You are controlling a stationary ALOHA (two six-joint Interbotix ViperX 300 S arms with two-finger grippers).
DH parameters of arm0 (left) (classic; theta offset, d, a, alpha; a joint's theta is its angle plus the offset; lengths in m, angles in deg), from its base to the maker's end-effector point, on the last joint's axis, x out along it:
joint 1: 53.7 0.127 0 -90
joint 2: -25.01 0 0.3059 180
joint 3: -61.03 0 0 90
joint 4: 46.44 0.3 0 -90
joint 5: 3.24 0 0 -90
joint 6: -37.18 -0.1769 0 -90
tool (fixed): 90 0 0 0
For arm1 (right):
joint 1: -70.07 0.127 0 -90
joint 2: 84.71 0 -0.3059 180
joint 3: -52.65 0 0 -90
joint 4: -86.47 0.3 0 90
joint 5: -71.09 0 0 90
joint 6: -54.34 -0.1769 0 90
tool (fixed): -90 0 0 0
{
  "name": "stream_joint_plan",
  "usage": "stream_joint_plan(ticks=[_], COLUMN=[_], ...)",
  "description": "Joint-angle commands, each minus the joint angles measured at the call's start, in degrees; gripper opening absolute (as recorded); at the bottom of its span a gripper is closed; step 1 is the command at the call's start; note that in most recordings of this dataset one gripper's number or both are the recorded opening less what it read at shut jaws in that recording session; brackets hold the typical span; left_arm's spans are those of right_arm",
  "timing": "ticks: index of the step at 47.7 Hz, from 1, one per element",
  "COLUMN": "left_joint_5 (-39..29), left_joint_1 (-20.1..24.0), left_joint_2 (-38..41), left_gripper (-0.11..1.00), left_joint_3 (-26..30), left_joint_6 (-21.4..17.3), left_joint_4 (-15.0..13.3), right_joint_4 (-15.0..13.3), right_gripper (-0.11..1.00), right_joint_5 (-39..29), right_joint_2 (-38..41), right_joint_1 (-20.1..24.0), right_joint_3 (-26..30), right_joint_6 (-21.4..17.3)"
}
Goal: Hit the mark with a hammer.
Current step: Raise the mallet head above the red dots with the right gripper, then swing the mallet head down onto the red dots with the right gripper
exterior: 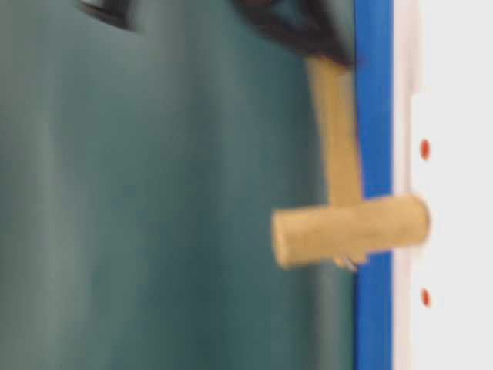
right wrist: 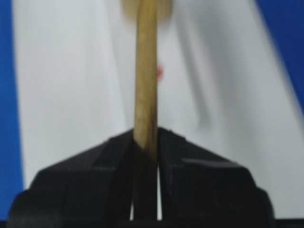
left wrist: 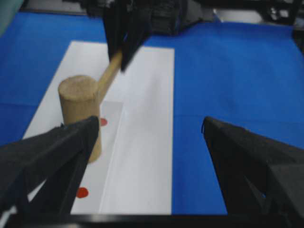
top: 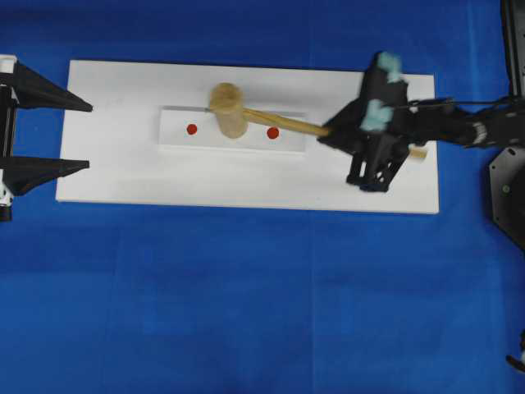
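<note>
The wooden hammer [top: 228, 111] has its thick head down on a small white plate [top: 176, 139], between two red marks [top: 192, 129] [top: 273, 133] and covering neither. My right gripper [top: 328, 134] is shut around the middle of the long handle. In the right wrist view the handle [right wrist: 146, 71] runs straight out from the shut gripper [right wrist: 146, 135], with one mark [right wrist: 160, 72] beside it. My left gripper [top: 89, 135] is open and empty at the board's left end. In its wrist view the head [left wrist: 78, 102] stands beyond the left finger of the open gripper [left wrist: 149, 123]. The table-level view shows the head [exterior: 350, 230] against the plate.
The small plate lies on a large white board [top: 123, 180] on a blue cloth [top: 246, 304]. The right arm's black body [top: 459, 127] reaches over the board's right end. A black base [top: 509, 189] stands at the far right edge.
</note>
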Motion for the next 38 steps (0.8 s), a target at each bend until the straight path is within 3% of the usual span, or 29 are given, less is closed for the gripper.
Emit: stream_joint_plan(ticks=[1,10,20,38], left_joint_5=[0.3,0.3,0.3,0.3], left_joint_1=[-0.1,-0.1,-0.1,-0.1], left_joint_2=[0.5,0.4,0.3,0.2], left_gripper=[0.89,0.89,0.89,0.89], left_joint_3=[0.5,0.4,0.4,0.4], left_joint_6=[-0.1,0.0,-0.1,-0.1], left_joint_4=[-0.1,-0.1,-0.1,-0.1], right_joint_4=[0.9,0.8,0.4,-0.6], right_gripper=[0.03,0.03,0.03,0.03], right_joint_5=[0.2,1.1,1.1,0.9], right_joint_2=[2.2,-0.6,-10.0,-27.9], right_joint_1=[0.0,0.1,0.3,0.2], right_joint_3=[0.7,1.1,0.1,-7.6], right_joint_6=[0.0,0.5,0.7,1.5])
